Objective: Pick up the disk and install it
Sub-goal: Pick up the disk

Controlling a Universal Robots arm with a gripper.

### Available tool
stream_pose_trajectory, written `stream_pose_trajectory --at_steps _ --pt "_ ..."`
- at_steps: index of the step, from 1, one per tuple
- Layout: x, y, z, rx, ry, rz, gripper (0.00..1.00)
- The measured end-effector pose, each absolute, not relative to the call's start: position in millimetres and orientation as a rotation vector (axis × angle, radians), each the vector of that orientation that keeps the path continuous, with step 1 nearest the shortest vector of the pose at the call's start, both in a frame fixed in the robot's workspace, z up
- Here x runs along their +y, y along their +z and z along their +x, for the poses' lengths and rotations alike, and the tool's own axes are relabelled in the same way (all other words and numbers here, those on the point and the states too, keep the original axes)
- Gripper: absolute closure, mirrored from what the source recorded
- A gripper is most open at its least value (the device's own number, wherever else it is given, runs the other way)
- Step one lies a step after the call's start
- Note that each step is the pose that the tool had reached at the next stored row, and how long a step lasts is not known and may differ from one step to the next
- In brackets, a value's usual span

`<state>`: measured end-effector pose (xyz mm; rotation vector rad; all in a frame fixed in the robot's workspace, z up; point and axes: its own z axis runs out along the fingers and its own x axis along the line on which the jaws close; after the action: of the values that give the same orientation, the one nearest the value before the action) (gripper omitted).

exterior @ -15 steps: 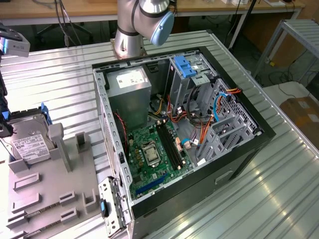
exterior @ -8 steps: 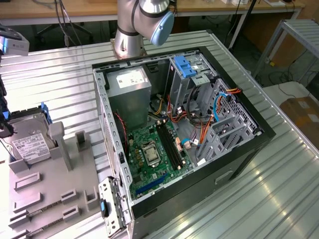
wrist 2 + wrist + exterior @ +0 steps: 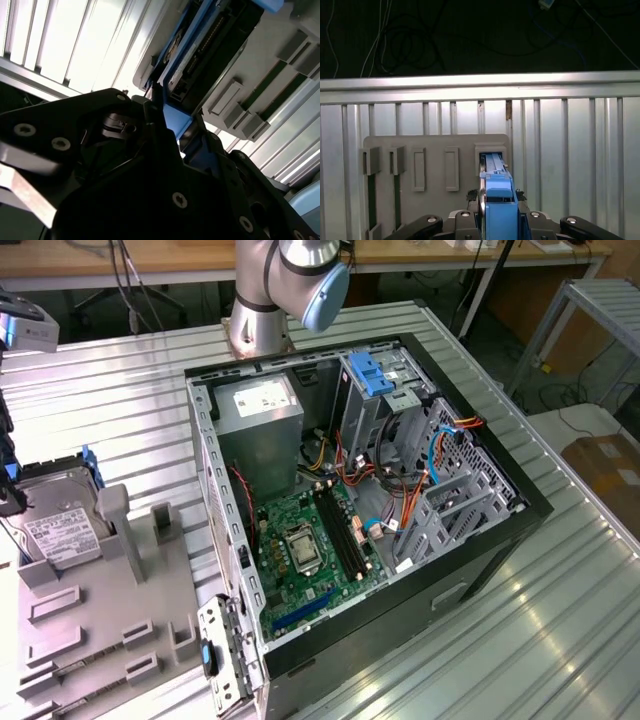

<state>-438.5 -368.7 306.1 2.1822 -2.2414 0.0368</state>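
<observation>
At grey tray, claw clamps disk.

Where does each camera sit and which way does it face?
Exterior view: high off the arm, looking down on the open computer case, fixture and disk; the arm shows.
First wrist view: on the wrist, looking past the gripper along the disk to the table.
Second wrist view: on the wrist, close against gripper and disk.
Shared: disk and fixture.

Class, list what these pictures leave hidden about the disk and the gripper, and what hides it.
Disk label, first wrist view: disk seen edge-on, face turned away.
Disk's lower edge, exterior view: sunk in the grey holder.
Gripper, exterior view: mostly cut off by the left edge.
</observation>
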Motion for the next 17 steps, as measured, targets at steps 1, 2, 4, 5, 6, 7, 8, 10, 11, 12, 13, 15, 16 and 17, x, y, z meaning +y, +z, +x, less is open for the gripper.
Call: stream_pose_trajectory --at_steps 1,2,4,5,6,7,8,10,11,12,13,15,16,17 --pt "-369 307 -438 -2.241 0.036 2.182 0.63" --pt "-369 309 -438 -2.241 0.036 2.182 0.63" --pt "-369 311 -438 -2.241 0.036 2.182 0.63" --pt "-369 312 -438 -2.241 0.036 2.182 0.63" --pt "-369 312 -438 -2.241 0.036 2.182 0.63" --pt "-369 313 -438 -2.241 0.036 2.182 0.63" --pt "-369 314 -438 -2.241 0.036 2.182 0.63" --pt "-369 317 -438 -2.241 0.036 2.182 0.63" --pt "-369 319 -438 -2.241 0.036 2.182 0.63" --pt "-369 322 -438 -2.241 0.036 2.182 0.63" --pt "-369 323 -438 -2.241 0.036 2.182 0.63" --pt "-369 328 -438 -2.241 0.036 2.182 0.63" --pt "-369 330 -438 -2.241 0.036 2.182 0.63" --pt "-369 332 -438 -2.241 0.036 2.182 0.63"
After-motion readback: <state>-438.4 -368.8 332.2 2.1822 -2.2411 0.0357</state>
